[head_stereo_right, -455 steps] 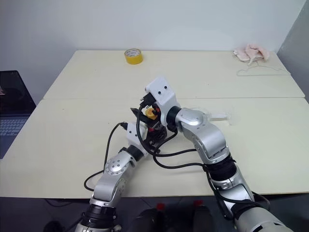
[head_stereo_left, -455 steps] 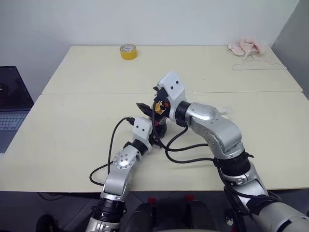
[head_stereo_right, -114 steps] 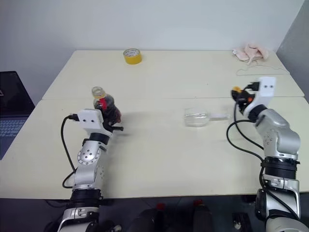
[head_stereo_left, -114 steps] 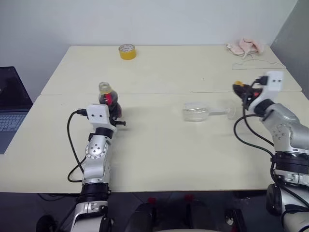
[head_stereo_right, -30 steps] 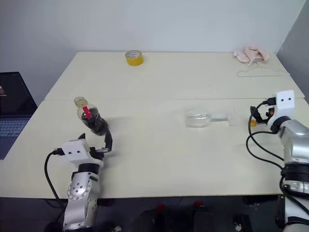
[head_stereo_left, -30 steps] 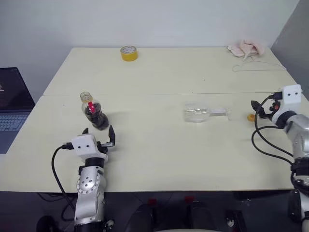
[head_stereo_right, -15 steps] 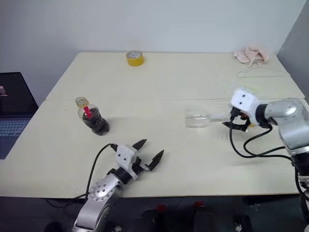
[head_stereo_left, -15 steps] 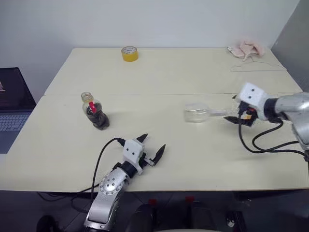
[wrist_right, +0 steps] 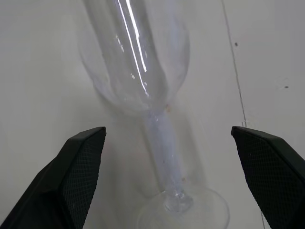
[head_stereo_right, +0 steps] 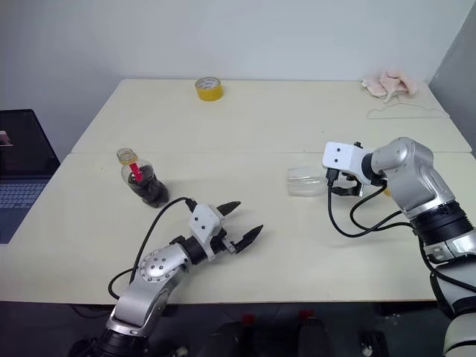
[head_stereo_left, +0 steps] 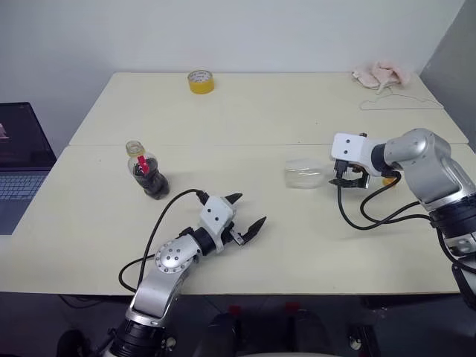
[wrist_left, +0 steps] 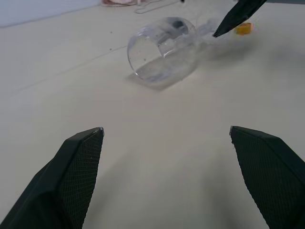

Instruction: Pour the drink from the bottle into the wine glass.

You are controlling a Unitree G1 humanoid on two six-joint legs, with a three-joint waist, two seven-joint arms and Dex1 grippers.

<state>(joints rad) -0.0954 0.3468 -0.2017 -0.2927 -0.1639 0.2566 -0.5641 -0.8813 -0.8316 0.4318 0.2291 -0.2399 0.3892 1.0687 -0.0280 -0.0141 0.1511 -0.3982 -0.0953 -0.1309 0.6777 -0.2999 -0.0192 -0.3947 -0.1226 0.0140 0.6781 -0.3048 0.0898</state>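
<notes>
So the wine glass [head_stereo_left: 305,175] is lying on its side on the tabletop [head_stereo_left: 297,245], bowl pointing toward the left claw [head_stereo_left: 248,213] and stem running off toward the right claw [wrist_right: 167,138]. The right claw is spread wide, holding nothing, hovering right over the stem with one finger on each side and the foot just below its fingertips in the wrist view. No contact that I can see.

The left claw is also spread wide and empty, sitting low over the tabletop, aimed across at the open mouth of the glass but well apart from it. The bottle [head_stereo_left: 147,172] stands upright behind and to the outer side of that left claw, cap off, with the dark drink [head_stereo_left: 152,184] filling roughly the lower half.

The little orange cap [wrist_left: 243,29] sits on the tabletop just past the glass foot, near the right claw. A yellow tape roll [head_stereo_left: 199,81] and a pink cloth [head_stereo_left: 381,74] are way off at the far edge.
</notes>
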